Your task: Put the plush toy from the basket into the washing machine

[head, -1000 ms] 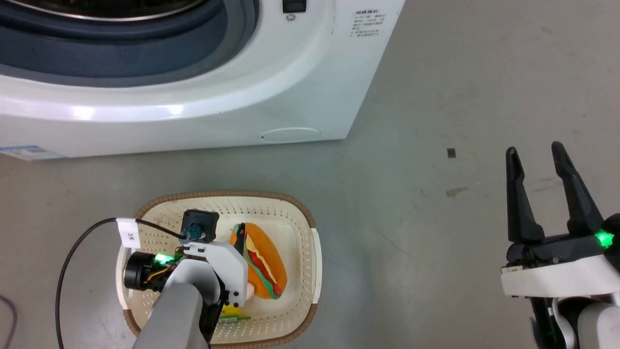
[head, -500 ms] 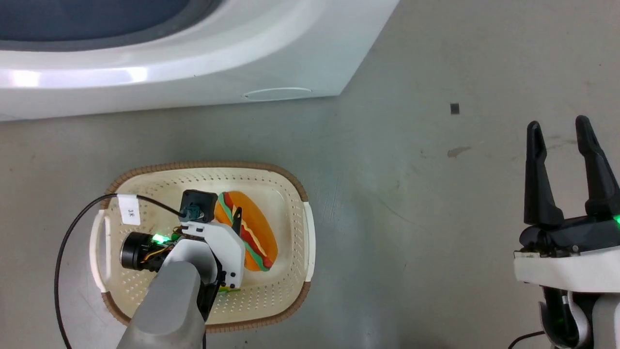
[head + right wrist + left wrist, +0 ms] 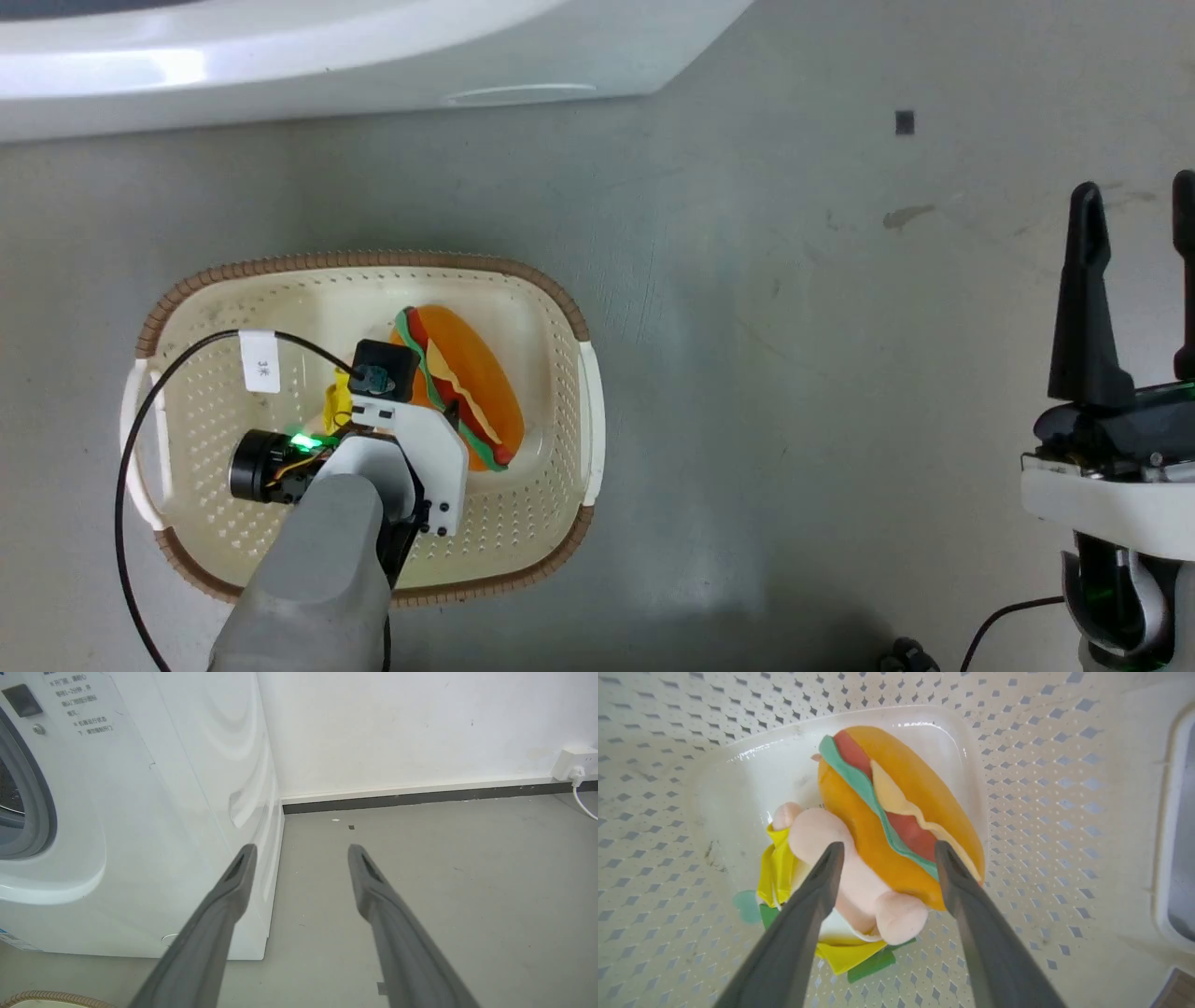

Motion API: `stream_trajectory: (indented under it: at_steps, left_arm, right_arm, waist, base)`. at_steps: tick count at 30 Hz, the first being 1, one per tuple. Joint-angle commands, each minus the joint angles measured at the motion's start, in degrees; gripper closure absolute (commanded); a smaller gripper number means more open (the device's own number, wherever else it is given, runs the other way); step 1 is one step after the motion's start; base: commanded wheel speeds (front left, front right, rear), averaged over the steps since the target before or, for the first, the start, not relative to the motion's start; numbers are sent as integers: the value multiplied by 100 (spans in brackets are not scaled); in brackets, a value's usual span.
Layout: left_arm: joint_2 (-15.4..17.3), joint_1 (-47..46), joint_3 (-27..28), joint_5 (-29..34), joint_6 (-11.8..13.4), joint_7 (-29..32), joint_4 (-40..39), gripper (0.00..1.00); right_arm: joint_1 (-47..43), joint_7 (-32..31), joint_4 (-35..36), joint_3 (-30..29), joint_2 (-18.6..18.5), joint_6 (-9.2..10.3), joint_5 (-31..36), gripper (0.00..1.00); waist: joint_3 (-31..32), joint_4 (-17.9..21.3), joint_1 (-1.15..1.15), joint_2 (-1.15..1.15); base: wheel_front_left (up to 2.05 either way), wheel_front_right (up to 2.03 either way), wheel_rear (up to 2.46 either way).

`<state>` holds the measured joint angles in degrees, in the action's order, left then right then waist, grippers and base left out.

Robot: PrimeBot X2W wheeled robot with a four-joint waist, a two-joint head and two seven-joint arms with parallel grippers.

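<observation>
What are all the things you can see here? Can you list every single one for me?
plush toys: two, an orange burger with green, red and yellow layers and a pale pink one with yellow cloth, lying in the basket
basket: one, cream with a brown rim, on the floor in front of the washing machine
washing machine: one, white, by the wall
floor: one, grey, under everything
wall: one, white, behind the washing machine
socket: one, white, low on the wall
left gripper: one, dark fingers, open, down in the basket above the plush toys
right gripper: one, dark fingers, open, over bare floor
</observation>
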<state>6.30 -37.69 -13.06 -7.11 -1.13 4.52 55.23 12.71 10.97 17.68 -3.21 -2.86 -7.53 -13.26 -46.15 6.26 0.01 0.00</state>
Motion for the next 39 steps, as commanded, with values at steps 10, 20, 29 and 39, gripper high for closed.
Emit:
stream_trajectory:
  at_steps: [10, 20, 29, 39]
  left_arm:
    - [45, -535, -209, -160, 43, 76, 643, 0]
    - [54, -1033, -440, -264, 91, -30, 1231, 0]
    - [145, -1437, -671, -358, 37, -142, 1761, 100]
    - [83, -1275, -691, -543, -49, -511, 1872, 100]
  right_arm:
    - [253, 154, 251, -35, -1, 4, -164, 0]
    - [383, 273, 445, -75, -1, 4, -262, 0]
    - [603, 380, 576, -94, -1, 4, -421, 0]
    - [677, 403, 309, -105, -1, 4, -592, 0]
  waist:
    - [-579, 21, -1, 0]
    - [-1091, 46, -1, 0]
    - [-1472, 115, -1, 0]
    - [-873, 140, -1, 0]
  base:
    - [0, 0, 0]
    - [0, 0, 0]
    - [0, 0, 0]
    - [0, 0, 0]
